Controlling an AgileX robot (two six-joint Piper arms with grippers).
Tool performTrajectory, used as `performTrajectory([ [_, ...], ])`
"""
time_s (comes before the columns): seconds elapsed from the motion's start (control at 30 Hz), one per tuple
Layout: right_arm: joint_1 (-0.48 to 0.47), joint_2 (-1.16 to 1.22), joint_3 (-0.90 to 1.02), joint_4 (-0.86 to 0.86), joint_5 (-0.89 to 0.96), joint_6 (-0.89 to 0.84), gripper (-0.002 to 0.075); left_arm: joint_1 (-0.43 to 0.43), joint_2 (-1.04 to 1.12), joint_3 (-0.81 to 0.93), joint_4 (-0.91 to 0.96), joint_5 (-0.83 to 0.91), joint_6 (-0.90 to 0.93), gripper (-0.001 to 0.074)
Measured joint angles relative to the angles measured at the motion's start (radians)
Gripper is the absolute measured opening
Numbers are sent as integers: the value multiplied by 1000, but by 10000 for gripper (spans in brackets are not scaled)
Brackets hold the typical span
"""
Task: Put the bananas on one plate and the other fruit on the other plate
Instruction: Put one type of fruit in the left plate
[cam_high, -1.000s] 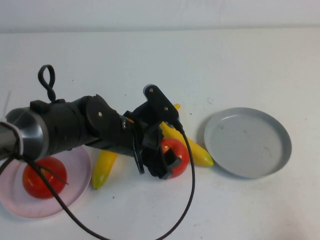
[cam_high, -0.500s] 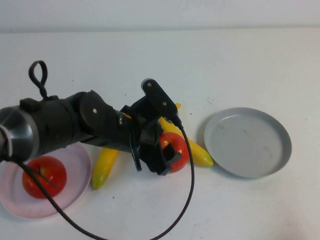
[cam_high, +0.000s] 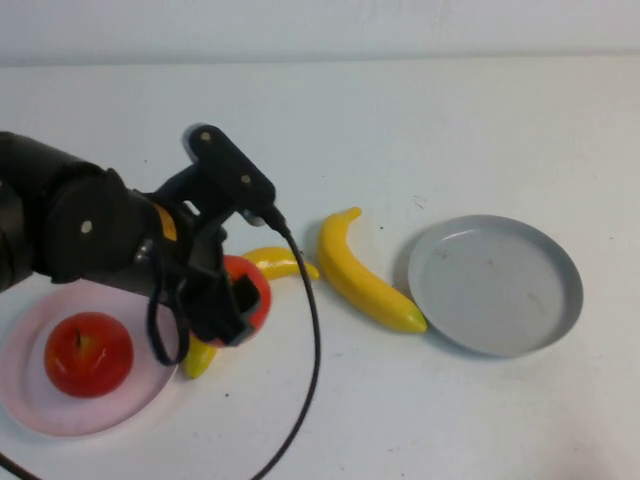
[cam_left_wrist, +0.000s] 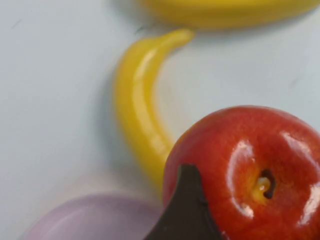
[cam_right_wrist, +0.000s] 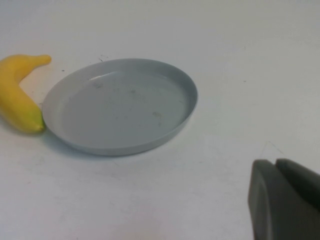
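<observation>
Halfway through the fruit sorting, by the look of it. One shiny red apple (cam_high: 88, 353) resting on the pale pink round plate (cam_high: 30, 410) at near left. Second red apple (cam_high: 243, 293) clamped in the left tool (cam_high: 232, 305), just right of that plate. Both glossy yellow bananas (cam_high: 362, 275) lying on the white worktop (cam_high: 450, 130), none yet on the empty grey round plate (cam_high: 495, 283) at right. Right tool (cam_right_wrist: 285, 202) parked near the grey plate, fingers together.

Two glossy red apples (cam_high: 88, 352) (cam_high: 250, 292), two yellow bananas (cam_high: 365, 273) (cam_high: 268, 262), a pale pink plate (cam_high: 25, 405), a plain grey plate (cam_high: 497, 284), a white table (cam_high: 400, 130), and black left gripper (cam_high: 225, 310) and dark grey right gripper (cam_right_wrist: 285, 205).
</observation>
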Motion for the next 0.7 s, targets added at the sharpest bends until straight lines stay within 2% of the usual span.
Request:
performTrajectory([
  [0.13, 0, 0, 0, 0, 0, 0, -17, 66, -17, 0, 154, 29, -150, 500],
  [0.33, 0, 0, 0, 0, 0, 0, -17, 180, 7, 0, 132, -12, -218, 500],
  [0.53, 0, 0, 0, 0, 0, 0, -17, 198, 88, 0, 113, -20, -229, 497],
  [0.7, 0, 0, 0, 0, 0, 0, -17, 203, 147, -2, 167, -43, -288, 495],
])
